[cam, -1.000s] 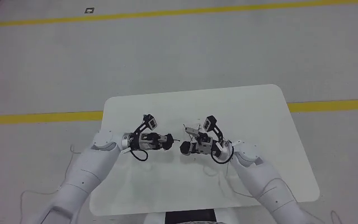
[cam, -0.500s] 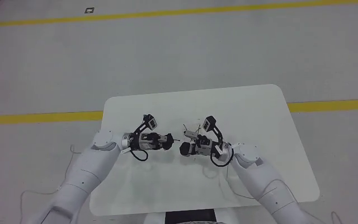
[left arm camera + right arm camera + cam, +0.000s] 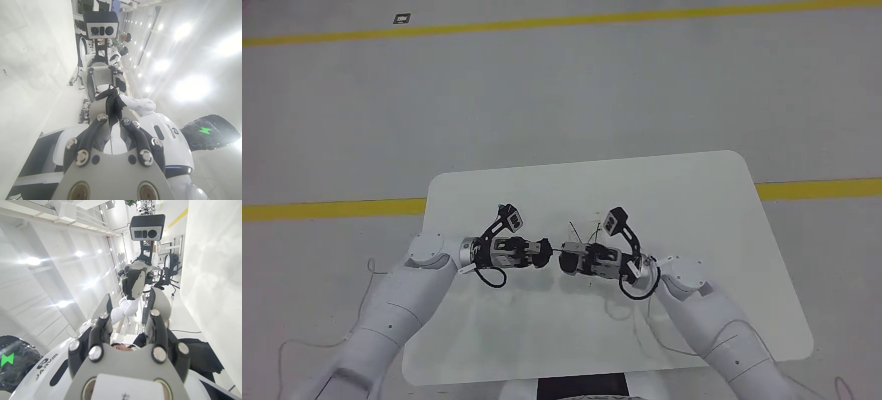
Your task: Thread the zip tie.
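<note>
Over the middle of the white table my two grippers face each other, tips almost touching. My left gripper is shut on a black zip tie, which is bunched between its fingers and pokes out past their tips. In the top view the zip tie shows as a thin dark strand running level between the grippers. My right gripper is open, its fingers wide apart with nothing between them. It sits just beyond the tie's free end.
The table's edge runs close to both arms at the near side. Yellow floor lines pass behind the table. The table surface to the right and at the back is bare.
My right gripper has moved left toward the left gripper, closing the gap between them. The left arm has stayed in place.
</note>
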Controlling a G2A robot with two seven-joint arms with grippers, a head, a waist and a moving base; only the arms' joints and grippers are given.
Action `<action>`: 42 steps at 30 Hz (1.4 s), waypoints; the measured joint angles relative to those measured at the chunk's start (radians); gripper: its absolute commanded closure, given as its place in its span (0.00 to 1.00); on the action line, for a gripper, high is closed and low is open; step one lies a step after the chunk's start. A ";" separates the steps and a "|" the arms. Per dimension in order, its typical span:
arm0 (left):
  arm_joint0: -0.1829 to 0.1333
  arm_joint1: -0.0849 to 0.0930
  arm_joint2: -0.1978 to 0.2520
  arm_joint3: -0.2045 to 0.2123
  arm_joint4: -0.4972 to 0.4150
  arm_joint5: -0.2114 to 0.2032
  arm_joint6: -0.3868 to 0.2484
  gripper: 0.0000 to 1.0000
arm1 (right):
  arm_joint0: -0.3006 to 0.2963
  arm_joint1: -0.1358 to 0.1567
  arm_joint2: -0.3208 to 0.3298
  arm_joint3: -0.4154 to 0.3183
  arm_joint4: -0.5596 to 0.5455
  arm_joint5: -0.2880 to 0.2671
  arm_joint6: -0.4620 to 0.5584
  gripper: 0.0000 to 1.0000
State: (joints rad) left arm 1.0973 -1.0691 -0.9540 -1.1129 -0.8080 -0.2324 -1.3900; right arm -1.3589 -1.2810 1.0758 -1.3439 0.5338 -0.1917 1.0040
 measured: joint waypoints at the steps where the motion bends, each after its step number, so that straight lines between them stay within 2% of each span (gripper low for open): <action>1: 0.000 0.000 0.000 0.000 0.000 0.000 0.000 1.00 | 0.003 0.000 -0.003 0.003 0.002 -0.001 -0.001 0.78; 9: 0.000 0.000 0.000 0.000 0.000 0.000 0.000 1.00 | 0.012 0.000 -0.015 0.015 0.011 -0.010 -0.003 0.81; 16: 0.000 0.000 0.000 0.000 0.000 0.000 0.000 1.00 | 0.010 0.002 -0.013 0.013 0.018 -0.022 -0.011 0.90; 23: 0.000 0.000 0.000 0.000 0.000 0.000 0.000 1.00 | 0.012 0.004 -0.015 0.011 0.020 -0.022 -0.020 0.94; 26: 0.000 0.000 0.000 0.000 0.000 0.000 0.000 1.00 | 0.014 0.005 -0.017 0.012 0.022 -0.019 -0.023 1.00; 38: 0.000 0.000 0.000 0.000 0.000 0.000 0.000 1.00 | 0.017 0.008 -0.022 0.009 0.014 -0.023 -0.034 1.00; 39: 0.000 0.000 0.000 0.000 0.000 0.000 0.000 0.92 | 0.017 0.009 -0.022 0.008 0.011 -0.025 -0.035 1.00; 40: 0.000 0.000 0.000 0.000 0.000 0.000 0.000 0.69 | 0.016 0.009 -0.022 0.007 0.008 -0.026 -0.037 1.00; 41: 0.000 0.000 0.000 0.000 0.000 0.000 0.000 0.55 | 0.016 0.010 -0.022 0.006 0.002 -0.027 -0.040 1.00; 42: 0.000 0.000 0.000 0.000 0.000 0.000 0.000 0.51 | 0.015 0.011 -0.022 0.005 -0.002 -0.028 -0.042 1.00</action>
State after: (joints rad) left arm 1.0973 -1.0691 -0.9540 -1.1129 -0.8080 -0.2324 -1.3900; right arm -1.3439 -1.2704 1.0539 -1.3386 0.5320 -0.2196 0.9615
